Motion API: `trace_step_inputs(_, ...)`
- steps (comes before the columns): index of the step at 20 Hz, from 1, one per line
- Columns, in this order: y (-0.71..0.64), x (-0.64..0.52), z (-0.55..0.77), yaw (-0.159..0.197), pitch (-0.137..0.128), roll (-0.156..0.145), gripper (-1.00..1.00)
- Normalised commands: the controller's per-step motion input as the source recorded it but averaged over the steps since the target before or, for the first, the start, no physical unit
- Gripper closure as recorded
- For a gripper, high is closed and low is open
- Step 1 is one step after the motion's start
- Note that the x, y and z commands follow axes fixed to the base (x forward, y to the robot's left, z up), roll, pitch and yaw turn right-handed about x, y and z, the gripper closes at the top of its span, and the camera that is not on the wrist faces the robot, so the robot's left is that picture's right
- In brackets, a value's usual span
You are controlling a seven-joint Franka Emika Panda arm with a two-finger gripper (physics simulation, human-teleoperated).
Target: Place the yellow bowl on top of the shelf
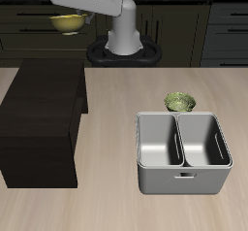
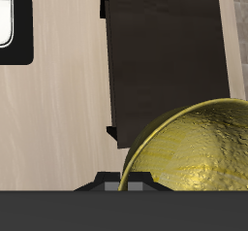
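Observation:
The yellow bowl [image 1: 65, 23] hangs high in the air, held by its rim in my gripper [image 1: 79, 19], which is shut on it. It is above the back of the table, over the far end of the shelf [image 1: 39, 109], the large dark boxy unit with a flat top. In the wrist view the bowl [image 2: 194, 152] fills the near field, golden with a speckled olive inside. The shelf's dark top [image 2: 165, 50] lies well below it. The gripper's fingertips [image 2: 136, 184] meet at the bowl's rim.
A grey two-compartment metal bin [image 1: 182, 148] stands near the table's front edge, beside the shelf. A paler greenish bowl [image 1: 180, 102] sits just behind the bin. A corner of the bin [image 2: 6, 16] also shows in the wrist view.

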Motion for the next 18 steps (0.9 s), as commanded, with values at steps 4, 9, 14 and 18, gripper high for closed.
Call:
trace_step_inputs(4, -0.38, 0.29, 0.16, -0.024, 0.02, -0.038, 1.0)
trace_step_inputs(9, -0.29, 0.28, 0.12, 0.006, 0.012, -0.038, 1.0)
trace_step_inputs(14, -0.14, 0.25, 0.14, 0.039, -0.004, 0.006, 1.0)
trace_step_inputs(18, -0.16, 0.2, 0.03, -0.004, 0.017, -0.037, 1.0)
